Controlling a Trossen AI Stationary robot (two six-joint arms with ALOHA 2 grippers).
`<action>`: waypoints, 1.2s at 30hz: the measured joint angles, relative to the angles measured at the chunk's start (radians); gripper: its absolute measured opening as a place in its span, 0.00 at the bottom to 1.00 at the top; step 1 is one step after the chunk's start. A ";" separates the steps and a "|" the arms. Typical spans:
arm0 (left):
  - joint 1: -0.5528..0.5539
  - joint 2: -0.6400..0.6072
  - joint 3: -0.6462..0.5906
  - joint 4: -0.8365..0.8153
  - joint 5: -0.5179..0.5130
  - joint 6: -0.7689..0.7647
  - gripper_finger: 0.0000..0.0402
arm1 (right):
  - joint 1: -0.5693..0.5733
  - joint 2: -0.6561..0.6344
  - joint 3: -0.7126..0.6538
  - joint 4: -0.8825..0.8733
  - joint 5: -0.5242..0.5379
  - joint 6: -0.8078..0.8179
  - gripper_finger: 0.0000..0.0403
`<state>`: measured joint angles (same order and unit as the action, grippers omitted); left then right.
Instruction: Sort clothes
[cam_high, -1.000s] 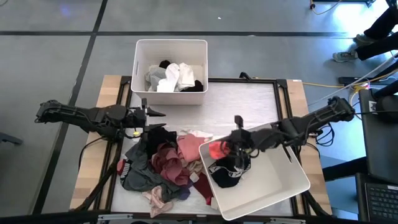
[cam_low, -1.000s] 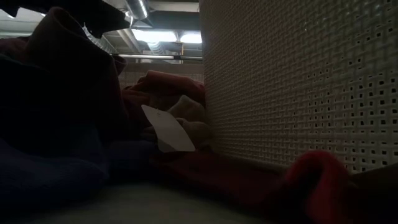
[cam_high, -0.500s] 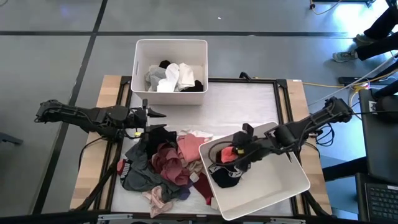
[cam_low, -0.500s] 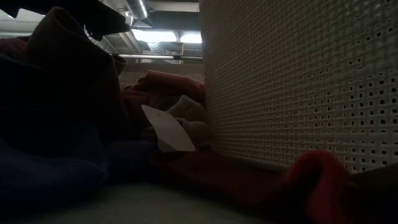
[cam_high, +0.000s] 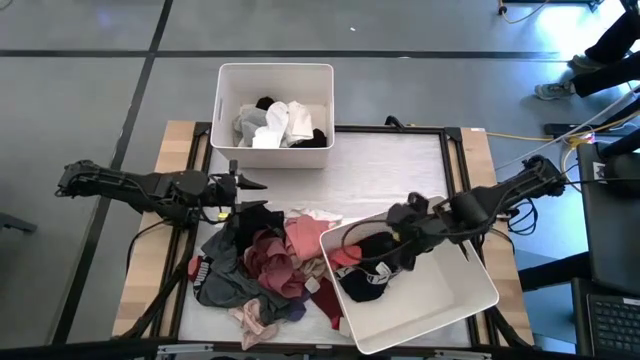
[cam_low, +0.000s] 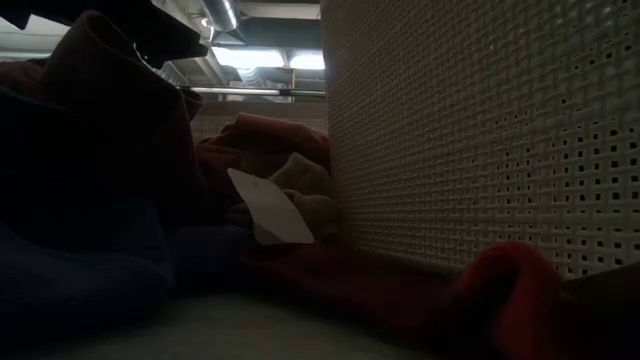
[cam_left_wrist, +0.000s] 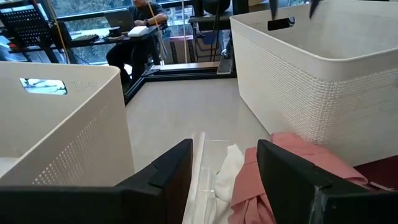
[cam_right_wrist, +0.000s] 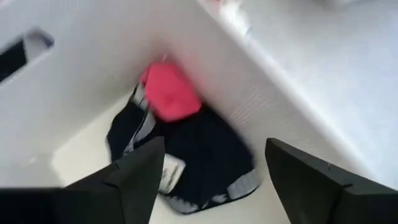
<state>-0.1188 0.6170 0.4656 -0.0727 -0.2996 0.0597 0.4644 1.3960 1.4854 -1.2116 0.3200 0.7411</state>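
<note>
Grey floor surrounds a pale table (cam_high: 400, 160) with wooden edges and a dark frame, and at the far right edge of the high view a person's legs and shoes (cam_high: 590, 60) show.

On the table, the clothes split into three lots. The main pile (cam_high: 260, 265) lies toward the near left side, a loose heap of black, maroon, pink, grey and beige pieces, touching the left wall of the near bin (cam_high: 440, 310). That white bin sits tilted at the near right and holds a black garment (cam_high: 365, 280) with a pink-red piece (cam_right_wrist: 169, 94) lying on it, both in the corner closest to the pile. A second white bin (cam_high: 275, 75), at the far side of the table, holds white, grey and black pieces (cam_high: 280, 125).

Over the near bin hangs the right gripper (cam_high: 400, 245), its fingers spread wide with nothing between them; its wrist view looks straight down on the pink-red piece and the black garment below. The left gripper (cam_high: 250, 182) waits above the table between the far bin and the pile, fingers parted and empty; from its wrist, a pink garment (cam_left_wrist: 273, 180) and a white strip of cloth (cam_left_wrist: 227, 171) lie just ahead.

From table height, dark fabric and a white label (cam_low: 268, 208) press against the near bin's woven wall (cam_low: 480, 130).
</note>
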 joint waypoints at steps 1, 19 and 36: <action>0.000 0.000 0.000 0.000 0.000 0.000 0.42 | 0.000 0.000 0.020 -0.011 0.031 -0.018 0.70; 0.000 0.014 0.000 -0.030 0.000 -0.018 0.42 | -0.278 0.132 0.059 0.664 -0.068 -0.751 0.63; -0.098 0.036 -0.017 -0.312 -0.006 -0.313 0.42 | -0.396 0.375 0.059 0.957 -0.234 -0.804 0.63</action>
<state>-0.2169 0.6529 0.4486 -0.3845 -0.3052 -0.2536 0.0689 1.7711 1.5440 -0.2551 0.0856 -0.0629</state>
